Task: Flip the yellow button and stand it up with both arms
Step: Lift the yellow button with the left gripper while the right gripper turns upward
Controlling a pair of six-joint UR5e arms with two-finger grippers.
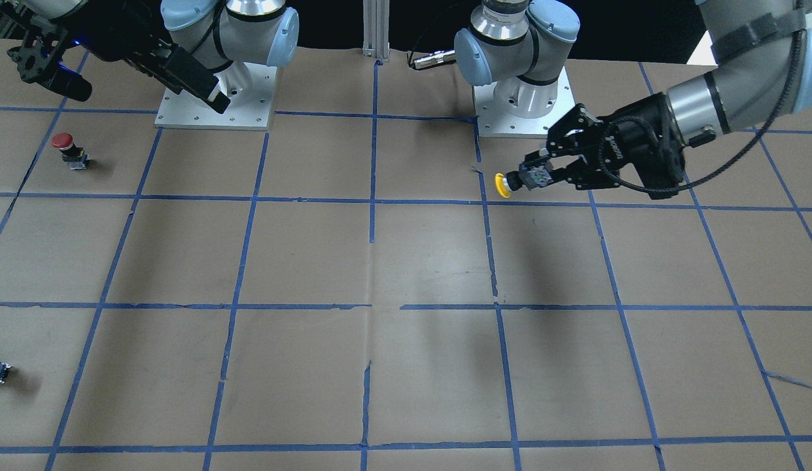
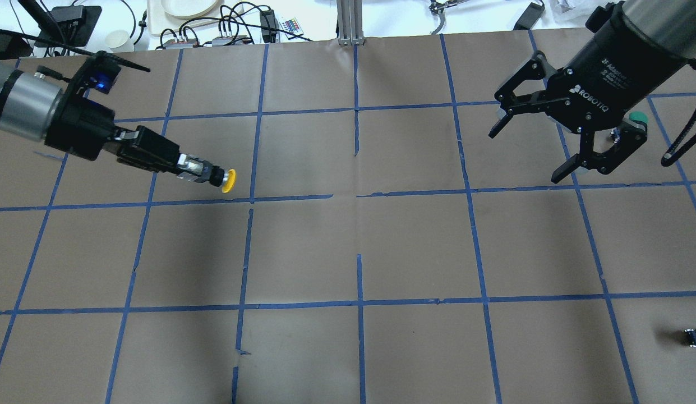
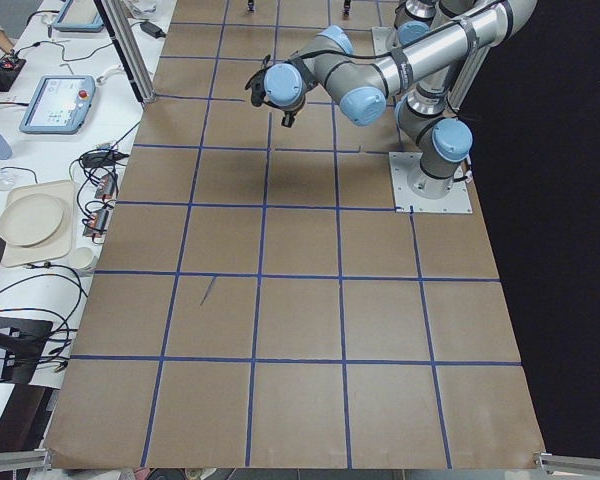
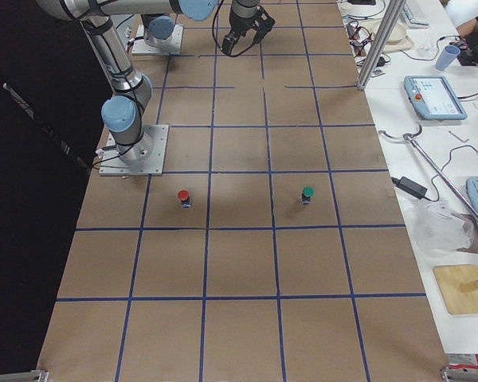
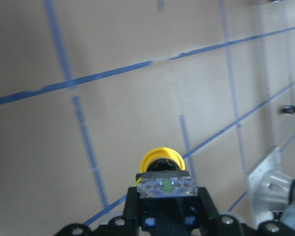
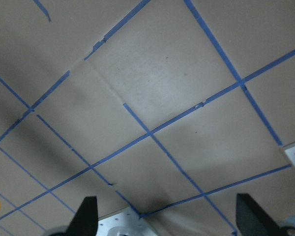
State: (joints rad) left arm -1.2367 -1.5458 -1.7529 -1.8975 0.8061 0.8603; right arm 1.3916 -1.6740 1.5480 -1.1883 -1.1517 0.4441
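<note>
The left arm (image 2: pixel 28 106) holds the yellow button (image 2: pixel 227 180) in the air above the counter (image 2: pixel 359 241), on the robot's left side. Its jaws pinch the boxy body, and the button lies sideways with the yellow cap pointing to the middle of the counter. The right arm (image 2: pixel 622 62) hangs well apart on the other side, its jaws spread and holding nothing.

The step in hand seems to be the hand-over. To do it well, I think the left arm should keep the button level and steady. The right arm should come to the free cap end and take hold below the cap before the left jaws let go, so the button can then be set down upright
</note>
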